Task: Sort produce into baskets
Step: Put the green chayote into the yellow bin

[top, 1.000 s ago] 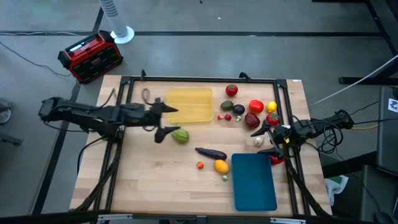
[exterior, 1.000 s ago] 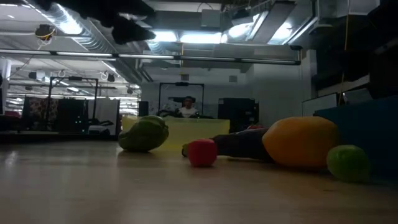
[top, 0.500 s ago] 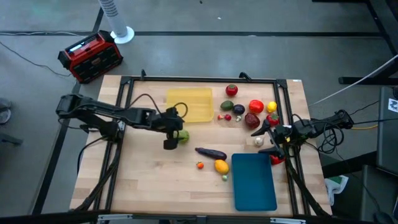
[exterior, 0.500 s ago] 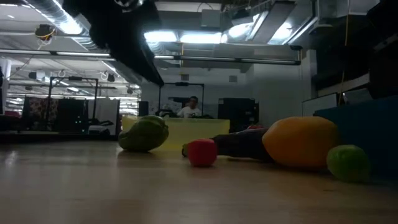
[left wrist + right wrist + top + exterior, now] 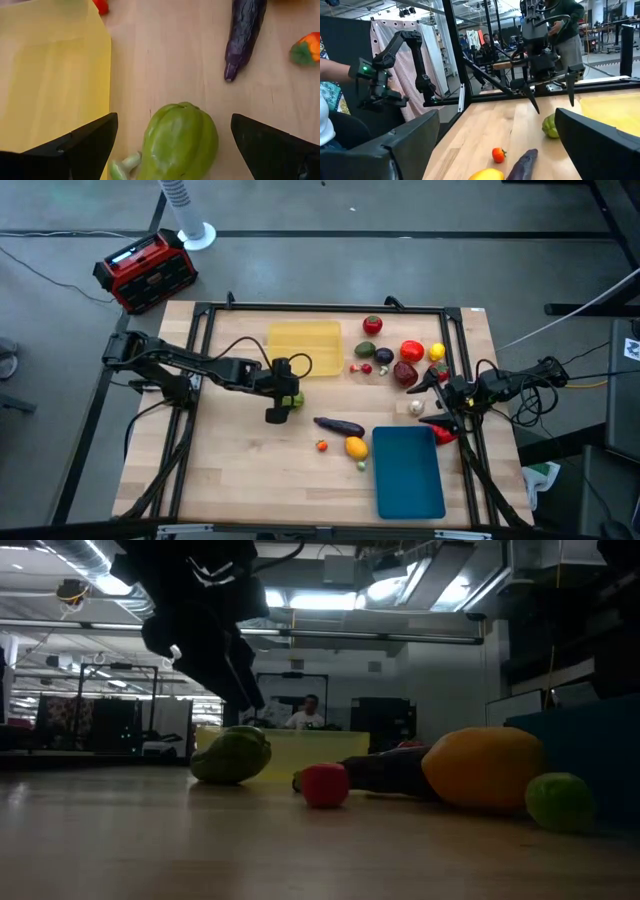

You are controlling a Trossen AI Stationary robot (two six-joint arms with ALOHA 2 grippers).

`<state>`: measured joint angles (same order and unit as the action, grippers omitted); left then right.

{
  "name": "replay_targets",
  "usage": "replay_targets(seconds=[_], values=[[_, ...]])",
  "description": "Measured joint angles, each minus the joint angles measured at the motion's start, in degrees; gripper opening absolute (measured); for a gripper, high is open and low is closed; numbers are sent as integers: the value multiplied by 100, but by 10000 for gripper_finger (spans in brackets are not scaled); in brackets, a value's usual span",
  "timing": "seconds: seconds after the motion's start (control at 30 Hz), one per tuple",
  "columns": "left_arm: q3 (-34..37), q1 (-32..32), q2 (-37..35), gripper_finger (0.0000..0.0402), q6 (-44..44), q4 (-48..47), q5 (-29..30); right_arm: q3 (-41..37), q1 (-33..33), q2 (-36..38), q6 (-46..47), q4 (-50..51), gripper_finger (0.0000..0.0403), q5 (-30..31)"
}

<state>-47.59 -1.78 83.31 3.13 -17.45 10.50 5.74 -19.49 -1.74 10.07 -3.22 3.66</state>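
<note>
A green pepper [image 5: 180, 142] lies on its side on the wood, just near the yellow tray [image 5: 305, 348]. My left gripper [image 5: 283, 392] is open above it, pointing down, with one finger on each side of the pepper and a gap at both; the low view shows its fingertips [image 5: 248, 695] just above the pepper [image 5: 232, 755]. My right gripper [image 5: 440, 405] is open and empty at the table's right side, beside a white garlic [image 5: 416, 407]. The teal tray [image 5: 408, 472] is at the near right. An eggplant [image 5: 340, 426], an orange [image 5: 356, 447] and a small tomato [image 5: 321, 445] lie in the middle.
Several red, yellow and purple pieces cluster at the far right [image 5: 400, 355]. A red pepper [image 5: 446, 436] lies by my right gripper. A red-and-black box [image 5: 145, 270] stands off the table's far left corner. People show in the room beyond [image 5: 565, 30].
My left gripper has gone down, and has tipped to point downward, so that it now stands over the green pepper with its fingers open. The pepper has stayed in place.
</note>
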Motion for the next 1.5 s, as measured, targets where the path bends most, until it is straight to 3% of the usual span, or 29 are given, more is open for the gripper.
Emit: replay_targets(seconds=[0.13,0.3,0.4,0.77,1.23,1.5], values=[[-1,0,-7,386,-2,-23,0,0,0,0,17,-43,390,183],[0,0,-7,386,22,-35,-7,0,2,0,343,-288,390,1612],[0,0,15,386,176,-32,-9,0,4,0,358,-295,390,2078],[275,0,90,386,295,14,-48,0,2,0,353,-272,390,2168],[317,0,1139,384,746,488,-106,0,2,-4,351,-274,390,2187],[254,-4,1024,316,732,375,-96,0,2,-4,353,-276,390,2645]])
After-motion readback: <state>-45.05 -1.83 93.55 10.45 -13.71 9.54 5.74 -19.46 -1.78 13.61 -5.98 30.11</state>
